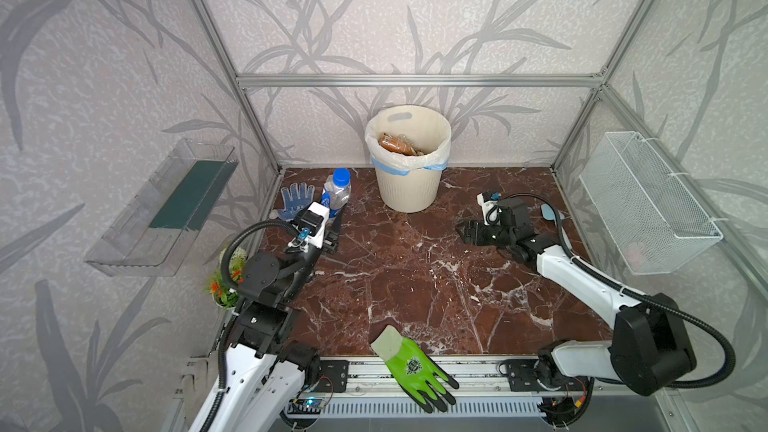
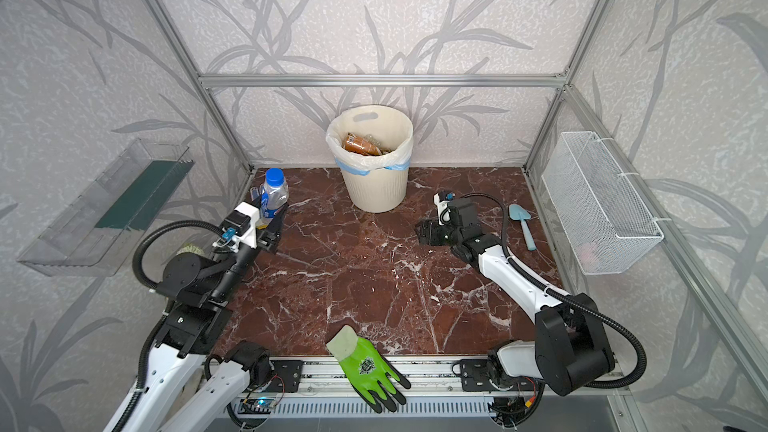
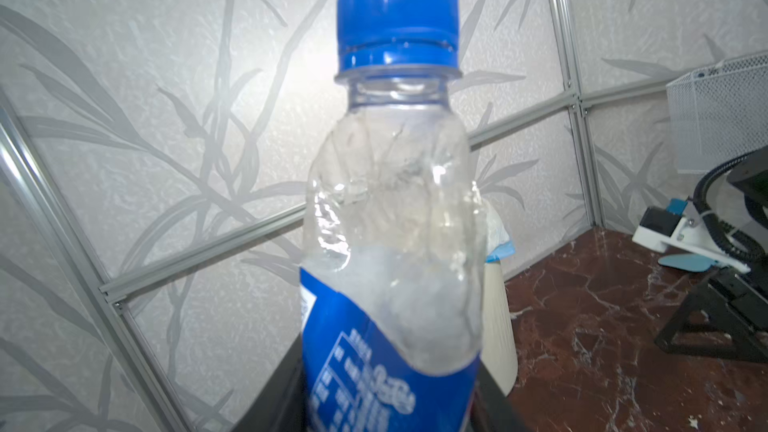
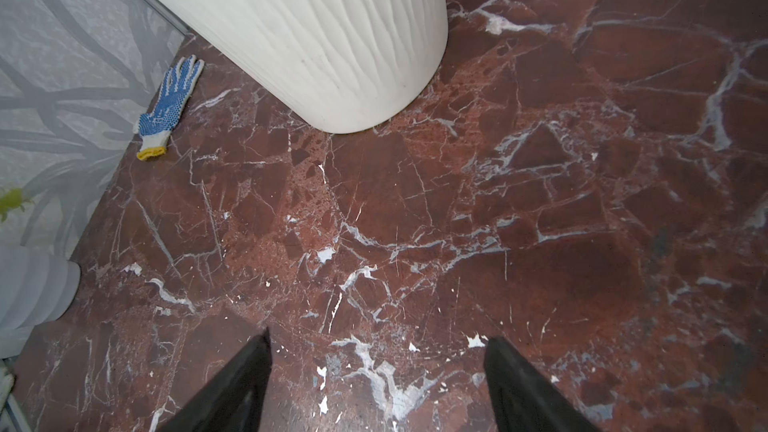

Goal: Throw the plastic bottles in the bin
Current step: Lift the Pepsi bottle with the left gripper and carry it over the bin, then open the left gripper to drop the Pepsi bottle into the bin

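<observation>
A clear plastic bottle (image 1: 337,193) (image 2: 274,197) (image 3: 395,201) with a blue cap and blue label stands upright above the table's back left. My left gripper (image 1: 332,220) (image 2: 272,218) (image 3: 390,388) is shut on its lower labelled part. The cream ribbed bin (image 1: 409,189) (image 2: 376,193) (image 4: 311,35) stands at the back centre, lined with a white bag. Inside it lie brown-labelled bottles (image 1: 397,144) (image 2: 361,144). My right gripper (image 1: 465,232) (image 2: 426,232) (image 4: 376,351) hovers low over the marble to the bin's right, open with nothing between its fingers.
A green glove (image 1: 411,367) lies over the front edge. A blue-dotted glove (image 1: 295,199) (image 4: 170,105) lies at the back left. A blue trowel (image 2: 524,222) sits near the right wall. A wire-mesh basket (image 1: 648,201) hangs right, a clear shelf (image 1: 162,209) left, a plant pot (image 1: 226,284) below it.
</observation>
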You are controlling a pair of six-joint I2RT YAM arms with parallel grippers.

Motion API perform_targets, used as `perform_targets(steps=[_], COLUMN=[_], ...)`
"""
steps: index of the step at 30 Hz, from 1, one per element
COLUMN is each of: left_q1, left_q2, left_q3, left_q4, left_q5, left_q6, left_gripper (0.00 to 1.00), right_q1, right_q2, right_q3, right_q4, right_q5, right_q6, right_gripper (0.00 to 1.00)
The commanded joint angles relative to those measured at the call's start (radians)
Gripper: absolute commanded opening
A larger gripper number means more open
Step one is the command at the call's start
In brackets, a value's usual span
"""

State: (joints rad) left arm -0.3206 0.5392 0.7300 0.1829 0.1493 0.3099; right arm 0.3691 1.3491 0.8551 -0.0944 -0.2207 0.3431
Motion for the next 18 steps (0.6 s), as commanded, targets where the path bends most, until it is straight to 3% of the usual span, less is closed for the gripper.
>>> perform_targets(steps=[1,6,9,13,15,18], left_q1=[-0.003,-0.003,-0.003,-0.003,0.001,0.005], left_q2=[-0.036,-0.009,0.112,0.456,0.670,0.991], left_q3=[-0.002,0.046,0.139,0.454,0.671,1.025], left_q4=[0.104,0.196,0.252,0.205,0.095,-0.148], left_q5=[-0.004,0.056,0.094,0.076,0.035,0.000], left_q6=[-0.014,-0.017,-0.035,-0.093,-0.135,-0.209], left_gripper=[0.45,0.45,0.44,0.43,0.44,0.53], right_q1=[0.027,0.053,0.062,0.075,0.079,0.081], right_q2=[-0.024,-0.047,-0.050,-0.044,-0.043,-0.046], right_q3=[0.036,0.033,0.026,0.011,-0.001,-0.018], right_q4=[-0.055,-0.067,-0.054,-0.020,0.001,0.022], right_q5=[0.058,0.092,0.101,0.101,0.096,0.093], right_q6=[-0.009,-0.006,0.003,0.019,0.027,0.037], right_gripper=[0.81,0.81,0.81,0.81,0.81,0.81])
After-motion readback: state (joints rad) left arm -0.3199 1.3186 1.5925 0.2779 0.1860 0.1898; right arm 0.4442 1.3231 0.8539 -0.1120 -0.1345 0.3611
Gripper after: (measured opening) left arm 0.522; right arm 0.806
